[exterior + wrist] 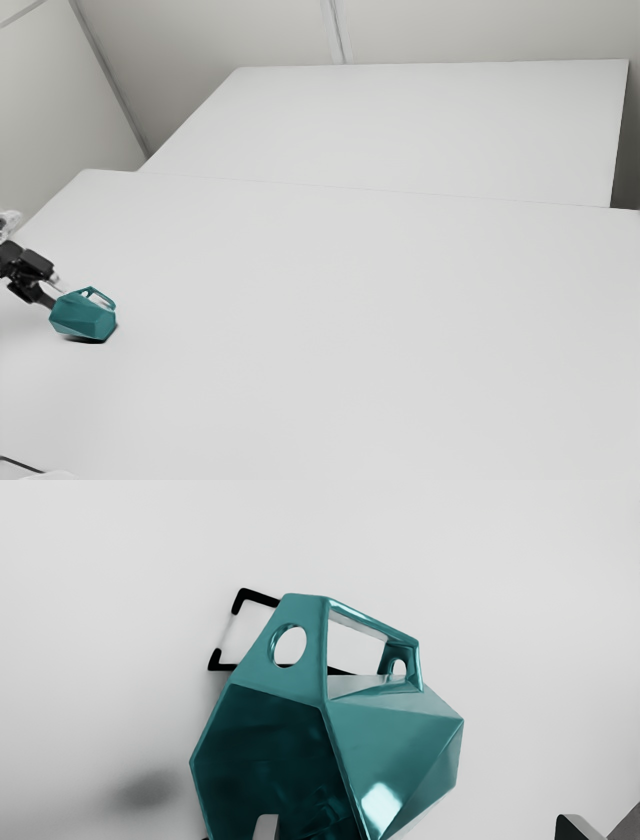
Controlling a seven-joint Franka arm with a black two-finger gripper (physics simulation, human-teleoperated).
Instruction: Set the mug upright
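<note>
The teal faceted mug [84,318] lies on its side at the exterior view's left, its handle uppermost and its mouth toward the arm. My gripper [52,292] is right at the mouth end. In the wrist view the mug [390,740] shows its dark open mouth and the handle with round holes. The gripper [419,826] stands open: one fingertip overlaps the mouth, the other is well out past the mug's outer side. Whether the first finger touches the mug or reaches inside, I cannot tell.
The white table [350,320] extends toward the exterior view's right, with another white surface [400,130] behind it. A black cable-like line [20,465] is at the lower left corner. Black angular lines [257,596] show behind the mug.
</note>
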